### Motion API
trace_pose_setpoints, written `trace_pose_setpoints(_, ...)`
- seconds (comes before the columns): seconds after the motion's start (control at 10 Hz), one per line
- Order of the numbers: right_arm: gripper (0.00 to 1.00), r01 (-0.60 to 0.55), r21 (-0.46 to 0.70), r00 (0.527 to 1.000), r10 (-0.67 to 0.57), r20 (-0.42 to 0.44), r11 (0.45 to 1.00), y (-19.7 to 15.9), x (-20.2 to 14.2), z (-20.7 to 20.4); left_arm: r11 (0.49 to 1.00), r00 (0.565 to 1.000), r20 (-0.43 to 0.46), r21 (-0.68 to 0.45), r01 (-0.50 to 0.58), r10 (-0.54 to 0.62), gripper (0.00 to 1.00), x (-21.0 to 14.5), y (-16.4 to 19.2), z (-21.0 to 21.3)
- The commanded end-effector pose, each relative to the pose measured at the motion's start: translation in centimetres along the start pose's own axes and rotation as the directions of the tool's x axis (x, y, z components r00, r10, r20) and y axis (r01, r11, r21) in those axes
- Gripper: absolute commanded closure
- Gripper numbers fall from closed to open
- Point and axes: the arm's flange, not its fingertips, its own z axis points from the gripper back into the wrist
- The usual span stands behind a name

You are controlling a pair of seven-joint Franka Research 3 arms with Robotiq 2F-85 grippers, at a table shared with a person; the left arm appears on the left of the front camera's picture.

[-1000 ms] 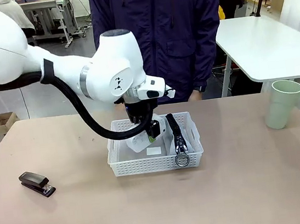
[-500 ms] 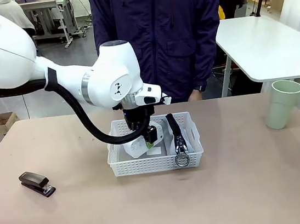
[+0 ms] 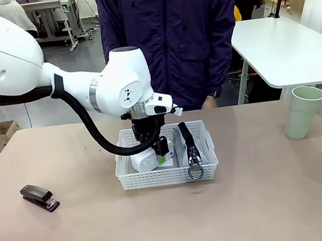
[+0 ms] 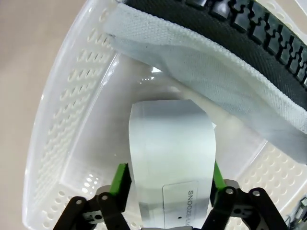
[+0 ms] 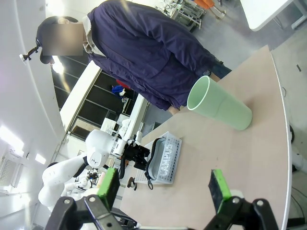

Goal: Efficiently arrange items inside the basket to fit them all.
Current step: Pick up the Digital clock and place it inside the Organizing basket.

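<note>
Plainly, in the front view the shallow white plastic basket with lattice sides (image 3: pixel 168 177) sits mid-table; the left gripper (image 3: pixel 160 148) reaches down into its 9 o'clock half, over the small white rectangular box (image 3: pixel 144 160), while the grey pouch with black zipper edge and metal ring (image 3: pixel 189 145) stands on edge along the 3 o'clock wall, probably to leave floor space free; the black stapler (image 3: pixel 39 198) lies on the table at 8 o'clock of the basket and the pale green cup (image 3: pixel 304 111) stands at 2 o'clock, both not yet packed; in the left wrist view the green pads (image 4: pixel 121 184) flank the box low in the basket beside the pouch, but I cannot tell whether they press on it or have let go; in the right wrist view the right gripper (image 5: pixel 163 186) hangs well away, fingers apart and empty, likely waiting.
</note>
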Motion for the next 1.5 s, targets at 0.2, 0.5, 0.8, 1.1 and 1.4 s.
trace_pose_setpoints(0.2, 0.00, -0.029, 0.014, 0.999, 0.028, 0.019, 0.999, 0.0, 0.2, -0.2, 1.000, 0.999, 0.041, 0.012, -0.005, 0.004, 0.00, -0.7, 0.1, 1.5)
trace_pose_setpoints(0.5, 0.00, -0.029, 0.014, 0.999, 0.028, 0.019, 0.999, 0.0, 0.2, -0.2, 0.999, 0.990, 0.137, -0.008, 0.044, -0.043, 0.00, -3.8, -0.4, 5.7)
trace_pose_setpoints(0.8, 0.00, -0.029, 0.014, 0.999, 0.028, 0.019, 0.999, 0.0, 0.2, -0.2, 0.983, 0.957, 0.291, -0.170, 0.071, -0.019, 0.00, -10.0, 0.6, 14.8)
trace_pose_setpoints(1.1, 0.00, -0.029, 0.014, 0.999, 0.028, 0.019, 0.999, 0.0, 0.2, -0.2, 0.875, 0.881, 0.412, -0.484, -0.004, 0.232, 0.00, -21.1, 7.9, 21.8)
trace_pose_setpoints(1.4, 0.00, -0.029, 0.014, 0.999, 0.028, 0.019, 0.999, 0.0, 0.2, -0.2, 0.615, 0.643, 0.427, -0.784, -0.087, 0.636, 0.00, -37.4, 17.8, 21.2)
